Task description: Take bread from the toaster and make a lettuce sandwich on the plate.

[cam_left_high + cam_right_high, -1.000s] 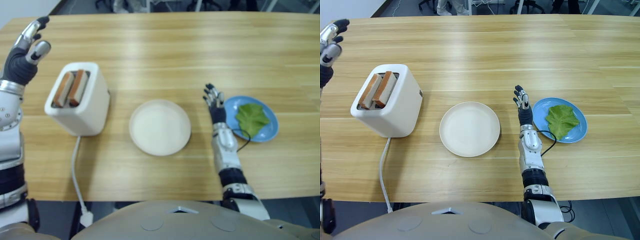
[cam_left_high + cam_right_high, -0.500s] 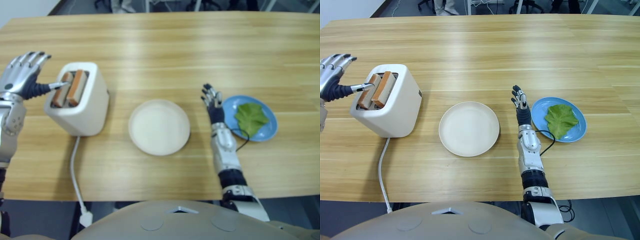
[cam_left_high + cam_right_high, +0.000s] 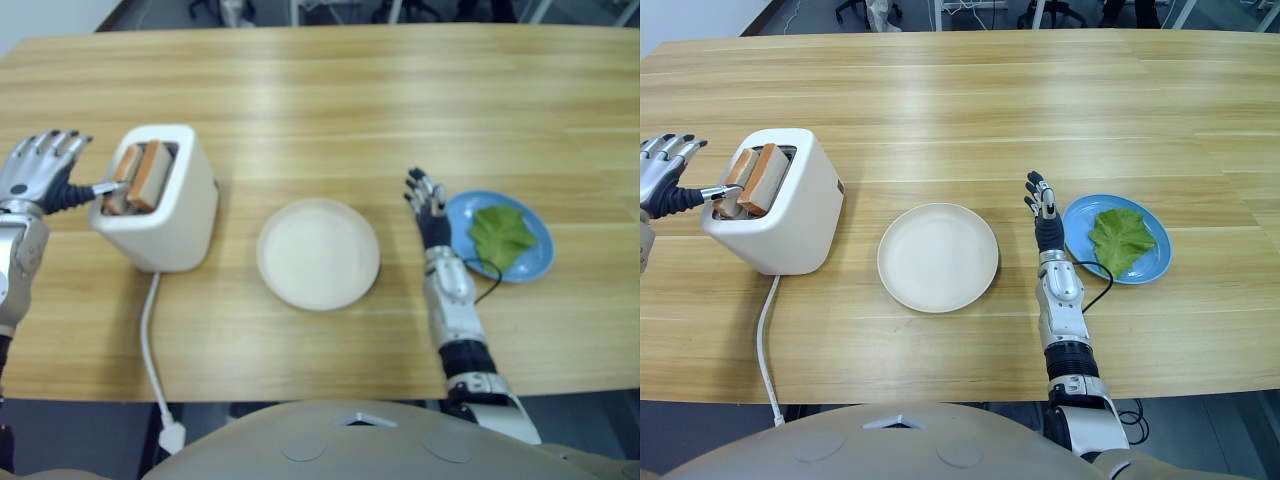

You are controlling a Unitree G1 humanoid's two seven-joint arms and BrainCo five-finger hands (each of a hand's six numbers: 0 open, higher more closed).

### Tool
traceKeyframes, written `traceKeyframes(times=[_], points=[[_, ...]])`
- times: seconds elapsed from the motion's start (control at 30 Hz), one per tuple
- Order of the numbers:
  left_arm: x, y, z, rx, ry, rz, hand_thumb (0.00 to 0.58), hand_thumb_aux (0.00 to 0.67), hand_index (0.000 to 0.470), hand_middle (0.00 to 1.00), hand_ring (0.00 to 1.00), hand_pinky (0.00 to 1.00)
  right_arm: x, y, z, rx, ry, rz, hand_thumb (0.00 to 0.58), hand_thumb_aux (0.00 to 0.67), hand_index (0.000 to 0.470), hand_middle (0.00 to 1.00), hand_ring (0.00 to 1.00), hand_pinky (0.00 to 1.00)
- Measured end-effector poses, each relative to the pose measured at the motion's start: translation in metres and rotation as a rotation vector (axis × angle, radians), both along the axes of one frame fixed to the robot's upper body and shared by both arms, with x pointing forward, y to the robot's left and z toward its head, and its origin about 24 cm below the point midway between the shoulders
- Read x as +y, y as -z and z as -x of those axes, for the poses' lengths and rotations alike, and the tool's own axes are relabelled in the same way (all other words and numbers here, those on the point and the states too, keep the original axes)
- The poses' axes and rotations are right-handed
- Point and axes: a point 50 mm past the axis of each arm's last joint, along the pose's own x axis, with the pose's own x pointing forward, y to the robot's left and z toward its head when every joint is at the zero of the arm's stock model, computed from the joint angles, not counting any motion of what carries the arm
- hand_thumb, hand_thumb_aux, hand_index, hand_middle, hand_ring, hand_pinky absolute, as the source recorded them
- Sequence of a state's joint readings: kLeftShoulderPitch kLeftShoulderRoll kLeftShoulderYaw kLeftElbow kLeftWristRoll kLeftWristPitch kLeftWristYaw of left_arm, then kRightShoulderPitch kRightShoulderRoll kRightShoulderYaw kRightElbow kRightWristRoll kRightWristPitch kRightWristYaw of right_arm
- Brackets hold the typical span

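Progress: your cream plate (image 3: 938, 258), mid-tabletop toward the front edge, awaits bread and lettuce.
Right hand (image 3: 1043, 205): flat, fingers straight, holding nothing, just beside the blue plate (image 3: 1150, 268) carrying the lettuce leaf (image 3: 1120, 238).
Bread: both slices (image 3: 765, 175) sit in the toaster (image 3: 790, 225), toward the left edge.
Left hand (image 3: 662, 175): fingers spread, thumb tip at the left slice, no grasp.
Surface: pale wooden tabletop (image 3: 990, 100), with chair bases (image 3: 855, 8) beyond its far edge.

Office or lab: chair castors (image 3: 853, 10) behind long wooden table (image 3: 1060, 90).

Smooth wooden surface (image 3: 1040, 100) with a soft sheen. White toaster (image 3: 792, 218) looks like smooth plastic; cream plate (image 3: 937, 257) matt; blue plate (image 3: 1076, 226) glossy; left hand (image 3: 662, 176) silvery metal.
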State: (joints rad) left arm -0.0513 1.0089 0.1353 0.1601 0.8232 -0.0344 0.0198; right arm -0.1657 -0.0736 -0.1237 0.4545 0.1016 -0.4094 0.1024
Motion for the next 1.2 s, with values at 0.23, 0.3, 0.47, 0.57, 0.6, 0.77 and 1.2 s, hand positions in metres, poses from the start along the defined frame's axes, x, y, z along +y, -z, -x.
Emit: traceKeyframes(times=[0.23,0.3,0.47,0.57,0.6,0.77,1.2], points=[[0.003,-0.002,-0.001,0.003,-0.010,-0.011,0.000,0.000,0.000,0.00,0.00,0.00,0.000,0.001,0.001,0.006,0.000,0.001,0.000,0.000,0.000,0.00,0.00,0.00],[0.005,-0.005,-0.001,0.003,-0.015,-0.024,0.000,0.000,0.000,0.00,0.00,0.00,0.000,0.001,0.001,0.006,0.000,0.001,0.000,0.000,0.000,0.00,0.00,0.00],[0.000,-0.003,-0.003,0.020,0.005,-0.049,0.000,0.000,0.000,0.00,0.00,0.00,0.000,0.001,0.002,0.006,0.001,0.001,0.000,0.000,0.000,0.00,0.00,0.00],[-0.008,0.000,-0.005,0.037,0.034,-0.067,0.000,0.000,0.000,0.00,0.00,0.00,0.000,0.001,0.002,0.007,0.001,0.002,0.000,0.000,0.000,0.00,0.00,0.00],[-0.010,0.001,-0.005,0.046,0.043,-0.069,0.000,0.000,0.000,0.00,0.00,0.00,0.000,0.001,0.002,0.007,0.001,0.002,0.000,0.000,0.000,0.00,0.00,0.00],[-0.012,0.002,-0.006,0.061,0.048,-0.067,0.000,0.000,0.000,0.00,0.00,0.00,-0.002,0.003,0.004,0.011,0.007,0.003,0.000,0.000,0.000,0.00,0.00,0.00],[-0.010,0.014,-0.003,0.164,0.007,0.043,0.466,0.373,0.256,0.00,0.00,0.00,-0.005,0.002,0.008,0.009,0.026,0.007,0.000,0.000,0.000,0.00,0.00,0.00]])
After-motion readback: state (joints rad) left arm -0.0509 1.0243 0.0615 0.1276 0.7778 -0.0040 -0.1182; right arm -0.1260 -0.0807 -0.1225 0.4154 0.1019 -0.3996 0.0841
